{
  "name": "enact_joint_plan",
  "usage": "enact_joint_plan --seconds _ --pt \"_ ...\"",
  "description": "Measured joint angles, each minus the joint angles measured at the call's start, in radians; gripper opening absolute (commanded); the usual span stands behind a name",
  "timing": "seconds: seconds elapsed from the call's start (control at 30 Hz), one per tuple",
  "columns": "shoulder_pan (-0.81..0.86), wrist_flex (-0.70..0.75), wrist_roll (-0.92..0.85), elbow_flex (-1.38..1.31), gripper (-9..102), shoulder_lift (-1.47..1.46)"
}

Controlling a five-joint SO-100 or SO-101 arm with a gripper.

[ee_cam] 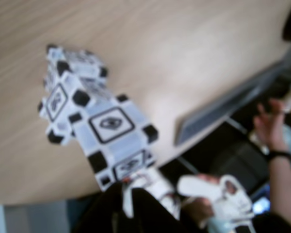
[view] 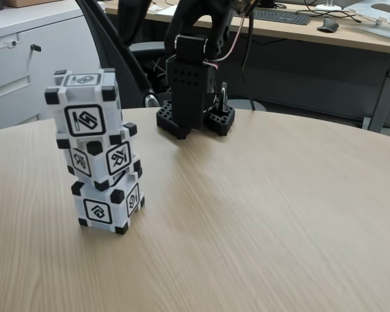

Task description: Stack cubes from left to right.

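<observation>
Three cubes stand stacked in one slightly crooked tower at the table's left in the fixed view: the bottom cube, the middle cube turned a little, and the top cube. The blurred wrist view looks down on the same tower from above, with the top cube nearest the lens. Nothing touches the cubes. My black arm stands on its base at the table's far side and rises out of the top edge of the fixed view.
The round wooden table spreads wide to the right of the tower. A black office chair and a desk stand behind it. Beyond the table edge in the wrist view, a person's hand shows beside a white device.
</observation>
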Motion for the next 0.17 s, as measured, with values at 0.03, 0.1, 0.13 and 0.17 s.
enact_joint_plan --seconds 0.03,0.1,0.13,0.17 --pt "-0.002 0.0 0.0 0.0 0 0.0" --pt "-0.002 0.0 0.0 0.0 0 0.0" --pt "-0.002 0.0 0.003 0.0 0 0.0" --pt "-0.002 0.0 0.003 0.0 0 0.0"
